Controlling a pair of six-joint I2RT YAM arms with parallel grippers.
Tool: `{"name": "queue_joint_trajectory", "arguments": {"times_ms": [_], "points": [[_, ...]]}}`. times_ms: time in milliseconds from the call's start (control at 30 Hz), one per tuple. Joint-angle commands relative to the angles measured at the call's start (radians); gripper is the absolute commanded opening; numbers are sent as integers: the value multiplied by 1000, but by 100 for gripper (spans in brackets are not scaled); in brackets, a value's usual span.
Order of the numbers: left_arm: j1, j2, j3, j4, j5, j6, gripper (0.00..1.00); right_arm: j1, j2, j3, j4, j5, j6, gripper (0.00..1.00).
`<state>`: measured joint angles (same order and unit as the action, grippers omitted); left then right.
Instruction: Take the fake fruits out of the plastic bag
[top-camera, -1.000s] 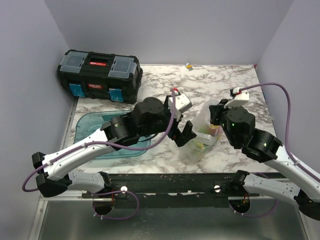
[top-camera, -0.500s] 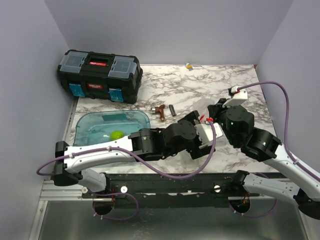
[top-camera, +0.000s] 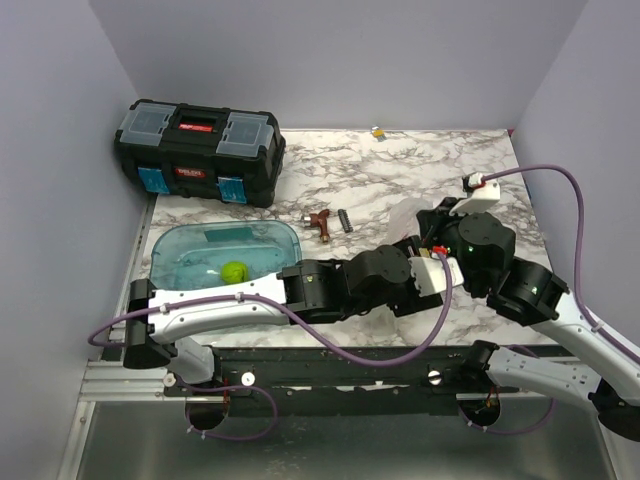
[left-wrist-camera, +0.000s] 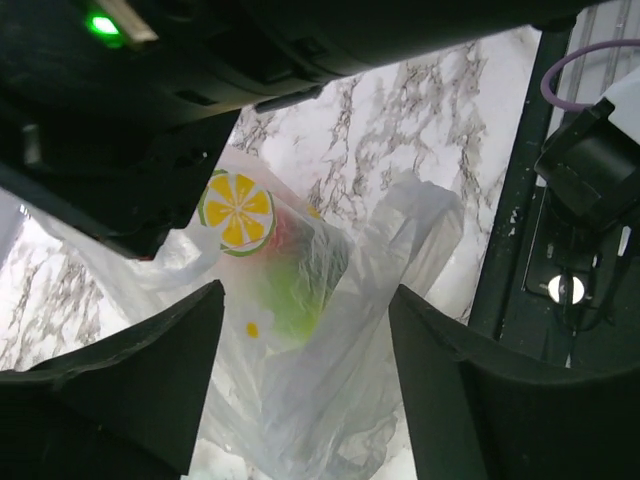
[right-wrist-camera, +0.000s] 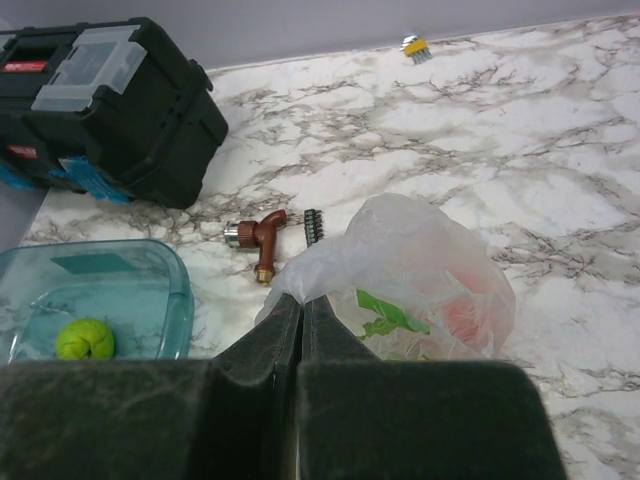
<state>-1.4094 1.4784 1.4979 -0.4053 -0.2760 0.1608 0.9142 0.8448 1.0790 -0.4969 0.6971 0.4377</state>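
Note:
The plastic bag (right-wrist-camera: 420, 250) is clear and crinkly, with green and yellow marks. My right gripper (right-wrist-camera: 302, 300) is shut on a bunched edge of it and holds it up. A red fruit (right-wrist-camera: 468, 318) shows through its side. In the left wrist view the bag (left-wrist-camera: 340, 380) hangs in front of my left gripper (left-wrist-camera: 305, 310), which is open and empty, one finger on each side of the bag without touching. A green fruit (left-wrist-camera: 300, 295) and a red one show inside. In the top view the bag (top-camera: 405, 222) is mostly hidden by both arms.
A black toolbox (top-camera: 200, 150) stands at the back left. A blue translucent tray (top-camera: 190, 265) holds a lime-green ball (top-camera: 234, 270). A brown pipe fitting (top-camera: 320, 222) and a small black bit holder (top-camera: 344, 220) lie to the left of the bag. A small yellow object (top-camera: 377, 131) lies at the back edge.
My left arm has moved a little down and right, uncovering the tray and ball. My right gripper still holds the bag.

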Motion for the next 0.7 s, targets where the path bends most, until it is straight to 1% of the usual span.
{"name": "queue_joint_trajectory", "arguments": {"times_ms": [0, 67, 200, 267, 333, 433, 500, 633, 667], "points": [[-5, 17, 13, 37, 11, 9, 62, -6, -4, 22, -3, -22, 12, 1], [-5, 7, 4, 41, -12, 12, 49, -6, 1, 22, 0, -23, 12, 1], [-3, -61, -56, 50, -86, 15, 16, -6, 7, 21, 3, -8, 12, 1], [-2, -140, -122, 75, -109, 19, 8, -6, 8, 21, -5, 21, 14, 1], [2, -225, -189, 103, -133, 12, 1, -5, 5, 23, -20, 68, 15, 1], [43, -332, -255, 115, -130, -45, 0, -5, -1, 29, -46, 143, 18, 1], [103, -386, -268, 85, -104, -140, 0, -5, -2, 40, -66, 201, 17, 1], [298, -443, -250, -9, 30, -419, 0, -6, 20, 69, -101, 273, 2, 1], [360, -449, -249, -21, 94, -483, 0, -6, 30, 71, -100, 287, -9, 1]]}}
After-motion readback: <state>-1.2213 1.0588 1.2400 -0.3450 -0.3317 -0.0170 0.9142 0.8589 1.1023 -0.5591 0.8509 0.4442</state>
